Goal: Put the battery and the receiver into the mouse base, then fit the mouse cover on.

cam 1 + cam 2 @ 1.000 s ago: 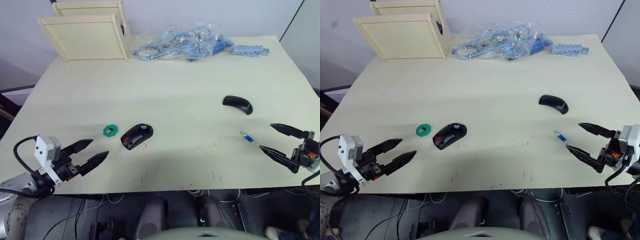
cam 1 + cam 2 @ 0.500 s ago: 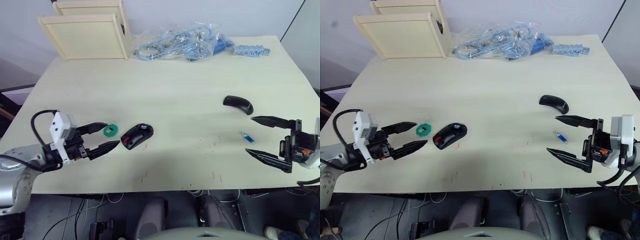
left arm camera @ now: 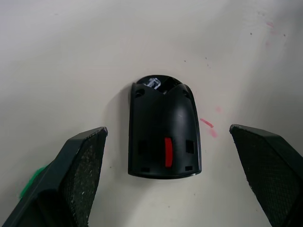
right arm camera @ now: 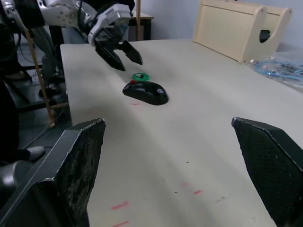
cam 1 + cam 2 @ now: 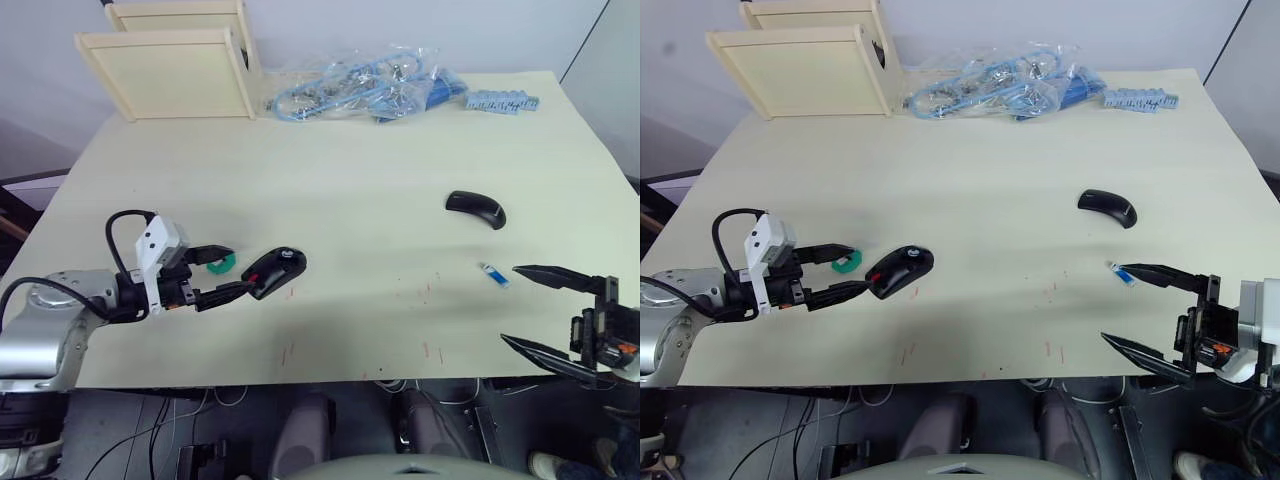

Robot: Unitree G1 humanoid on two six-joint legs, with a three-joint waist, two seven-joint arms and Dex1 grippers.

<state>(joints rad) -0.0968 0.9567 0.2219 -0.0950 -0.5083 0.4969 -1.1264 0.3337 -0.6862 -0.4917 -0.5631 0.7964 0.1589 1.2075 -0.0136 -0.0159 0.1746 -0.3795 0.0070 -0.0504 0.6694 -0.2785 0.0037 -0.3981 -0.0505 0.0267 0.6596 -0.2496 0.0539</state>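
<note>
From the head view, your left gripper (image 5: 222, 273) sat spread beside the mouse base (image 5: 274, 272); the battery (image 5: 493, 274) lay near your wide-open right gripper (image 5: 547, 310), with the mouse cover (image 5: 475, 208) beyond. At the left wrist, the base sat centred between the fingers (image 3: 78, 170): square up, then close gently. The right wrist looked across the table (image 4: 199, 142).

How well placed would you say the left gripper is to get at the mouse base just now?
Probably well placed. The left gripper is open and right beside the mouse base, whose body lies between the fingers in the left wrist view. Only the green disc sits close by, off to one side.
</note>
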